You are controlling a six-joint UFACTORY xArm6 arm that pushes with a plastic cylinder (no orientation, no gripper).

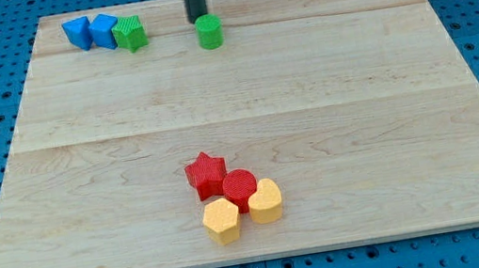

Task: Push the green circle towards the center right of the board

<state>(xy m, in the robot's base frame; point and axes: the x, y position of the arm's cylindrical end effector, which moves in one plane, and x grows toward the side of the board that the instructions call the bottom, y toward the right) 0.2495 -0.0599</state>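
Blue pegboard surrounds a pale wooden board (391, 130) that fills most of the camera view, its grain running from the view's left to the view's right.

Taking the green circle (210, 32) as the landmark: it stands near the board's top edge, a little to the view's left of the middle, far from the board's center right. My rod comes straight down from the view's top edge, dark and upright, and my tip (197, 20) ends just above and slightly to the view's left of the green circle, right beside it; whether the two actually touch cannot be told. The arm carries no pincer, only this rod, so there are no jaws to be apart or together.

Well to the view's left of the green circle, along the same top strip of the board, sits a green block (131, 33) of blocky, unclear shape. Touching it on its left is a blue block (104, 30), and next to that another blue block (78, 33).

Far below the green circle, toward the view's bottom, four blocks are bunched together: a red star (206, 174), a red circle (240, 188) against its lower right, a yellow hexagon (222, 220) beneath them, and a rounded yellow block (266, 200) on the red circle's right.
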